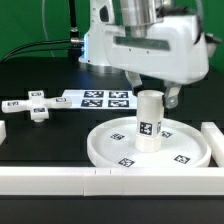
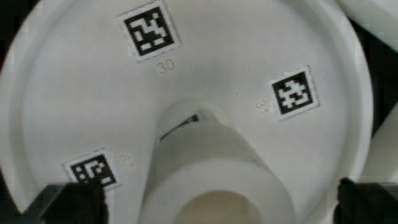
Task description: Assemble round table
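White border blocks line the near edge of the table, just this side of the hand. Straight below the hand the short cylindrical leg stands upright on the middle of the large rimmed round disc, which lies flat on the table. The hand is released: its two dark fingers are spread wide and flank the top of the leg, one on each side, and the wrist view shows a gap between each finger and the leg. Several square tags show on the disc's face around the leg's base, and one more on the leg's side. The small cross-shaped foot lies on the table well apart from the hand, toward the exterior view's left. Between the foot and the hand, beyond the disc, lies the marker board.
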Available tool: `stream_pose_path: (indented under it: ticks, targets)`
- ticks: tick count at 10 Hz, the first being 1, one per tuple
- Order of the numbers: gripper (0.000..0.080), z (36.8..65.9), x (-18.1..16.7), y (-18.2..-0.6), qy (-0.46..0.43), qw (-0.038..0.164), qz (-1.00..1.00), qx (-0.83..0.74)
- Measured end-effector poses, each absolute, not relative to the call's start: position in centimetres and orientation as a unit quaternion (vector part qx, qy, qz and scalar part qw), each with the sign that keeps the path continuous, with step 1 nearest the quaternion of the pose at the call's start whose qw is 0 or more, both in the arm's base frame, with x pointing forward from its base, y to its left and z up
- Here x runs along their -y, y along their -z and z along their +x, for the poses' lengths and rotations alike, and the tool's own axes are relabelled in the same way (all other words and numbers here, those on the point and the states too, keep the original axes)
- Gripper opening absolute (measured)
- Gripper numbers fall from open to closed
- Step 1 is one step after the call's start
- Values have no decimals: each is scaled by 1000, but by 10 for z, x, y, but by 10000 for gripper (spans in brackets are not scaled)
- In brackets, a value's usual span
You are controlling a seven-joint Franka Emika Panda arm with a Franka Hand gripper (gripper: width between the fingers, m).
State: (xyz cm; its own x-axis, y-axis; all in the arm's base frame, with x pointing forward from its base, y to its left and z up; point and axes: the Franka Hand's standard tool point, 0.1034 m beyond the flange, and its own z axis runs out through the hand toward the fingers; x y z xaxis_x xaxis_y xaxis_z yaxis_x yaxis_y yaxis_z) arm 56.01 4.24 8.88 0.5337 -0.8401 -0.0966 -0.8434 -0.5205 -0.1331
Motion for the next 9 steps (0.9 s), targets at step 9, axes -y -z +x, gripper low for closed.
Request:
stream_pose_path:
  ticks: [9]
  targets:
    - [648, 518, -23, -110, 3, 82, -967, -239]
